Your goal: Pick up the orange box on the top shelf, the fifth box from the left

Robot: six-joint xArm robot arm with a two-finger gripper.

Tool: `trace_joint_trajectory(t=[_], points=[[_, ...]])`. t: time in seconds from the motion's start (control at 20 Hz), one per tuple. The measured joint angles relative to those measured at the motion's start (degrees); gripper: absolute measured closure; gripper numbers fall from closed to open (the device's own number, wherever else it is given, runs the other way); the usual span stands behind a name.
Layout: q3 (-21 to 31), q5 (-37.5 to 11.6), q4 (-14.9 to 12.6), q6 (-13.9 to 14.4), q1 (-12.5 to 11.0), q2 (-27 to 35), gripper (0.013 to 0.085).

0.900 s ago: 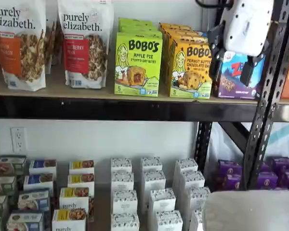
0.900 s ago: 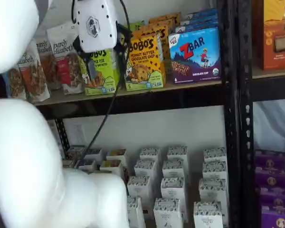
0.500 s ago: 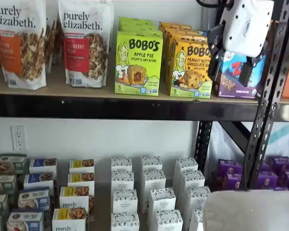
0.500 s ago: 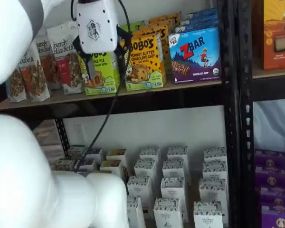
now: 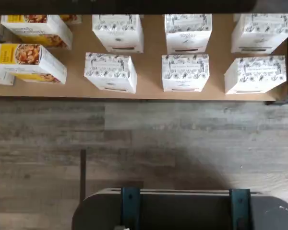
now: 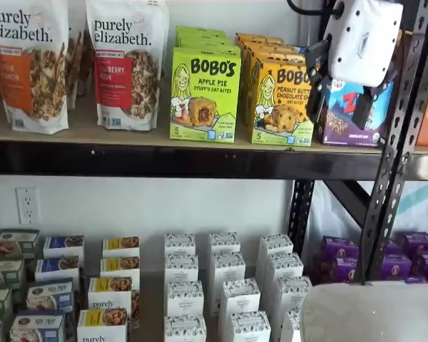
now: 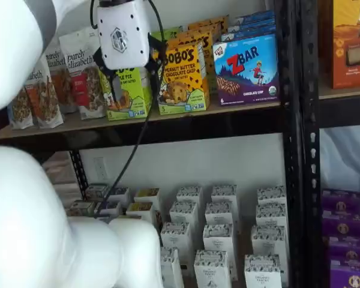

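Note:
The orange box (image 6: 279,100) stands upright at the front of a row on the top shelf (image 6: 128,137), between a lime-green carton and a blue ZBar carton; it shows in both shelf views (image 7: 182,77). My gripper (image 6: 339,114) hangs in front of the shelf at box height, open, with a plain gap between its black fingers and nothing in them. In one shelf view it overlaps the ZBar carton, in the other the gripper (image 7: 134,90) overlaps the green carton. The top shelf (image 7: 240,108) carries the whole row. The wrist view shows the fingers but not the box.
Granola bags (image 6: 125,64) stand left on the top shelf. A black perforated upright (image 6: 396,142) rises right of the gripper. White patterned cartons (image 6: 225,285) fill the lower shelf, purple ones (image 6: 406,256) sit right. The wrist view shows lower cartons (image 5: 185,72) and wooden floor.
The gripper has drifted slightly in front of the top shelf, still open. The boxes have not moved.

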Motion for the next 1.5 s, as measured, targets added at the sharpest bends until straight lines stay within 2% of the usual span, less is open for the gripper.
trace_joint_trajectory(t=[0.25, 0.6, 0.8, 1.1, 1.3, 1.5], points=[[0.04, -1.75, -2.11, 1.36, 2.11, 1.08, 0.013], [0.04, -6.64, -3.58, 2.9, 4.12, 4.0, 0.013], [-0.81, -9.38, -3.43, 2.35, 3.54, 6.83, 0.013], [-2.56, -13.07, -2.8, 0.18, 1.34, 10.86, 0.013], [-4.5, -16.25, -3.74, -0.56, 0.75, 13.71, 0.013], [-7.01, -17.18, -3.81, -0.87, 0.45, 16.39, 0.013]])
